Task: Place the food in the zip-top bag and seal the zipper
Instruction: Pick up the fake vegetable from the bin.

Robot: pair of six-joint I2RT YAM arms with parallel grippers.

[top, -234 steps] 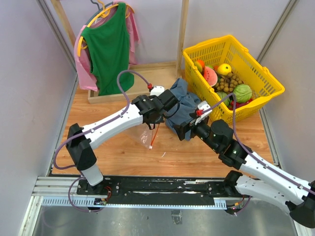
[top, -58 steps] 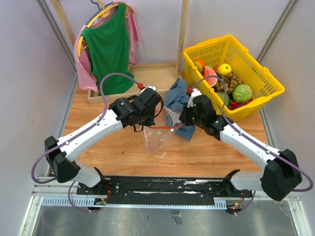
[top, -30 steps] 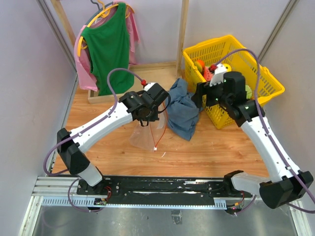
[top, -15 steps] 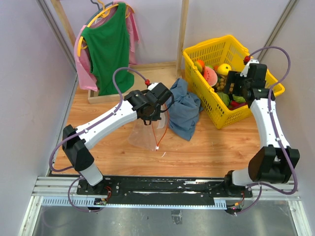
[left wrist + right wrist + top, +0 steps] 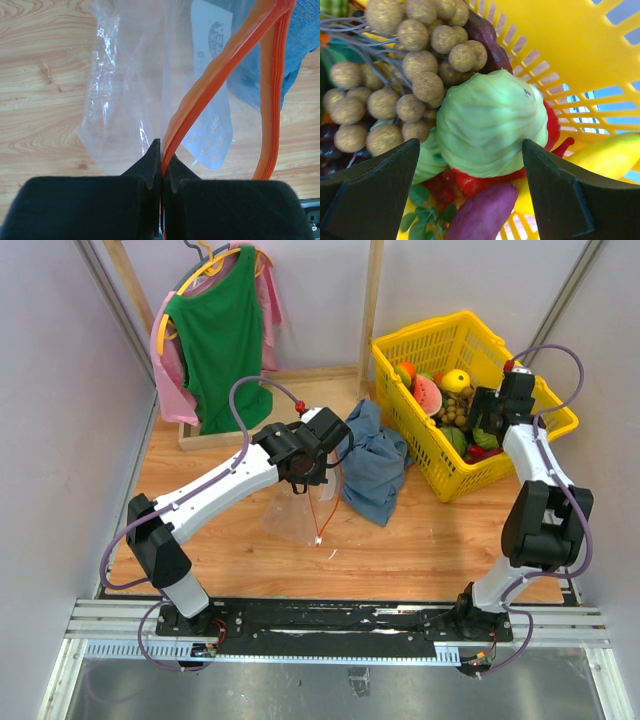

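We find small print and a round emblem on the white label patch (image 5: pixel 207 40) of the zip-top bag (image 5: pixel 125 100). None of it is legible.

Quick headcount, tabletop edition

Two arms (image 5: pixel 215 490) (image 5: pixel 535 465), one bag (image 5: pixel 295 522), one cloth (image 5: pixel 375 465), one basket (image 5: pixel 520 370) far right, two shirts (image 5: pixel 220 335) (image 5: pixel 165 370) far left. Inside the basket: one cabbage (image 5: pixel 490 122), one banana (image 5: pixel 610 152), one brown berry bunch (image 5: pixel 415 75), two purple pieces (image 5: pixel 482 212); the rest's too jumbled to count.

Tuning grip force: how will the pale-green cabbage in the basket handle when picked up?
The cabbage looks round and smooth, so it may roll or slip. It seems to fill the gap of the open right end effector, likely leaving little margin.
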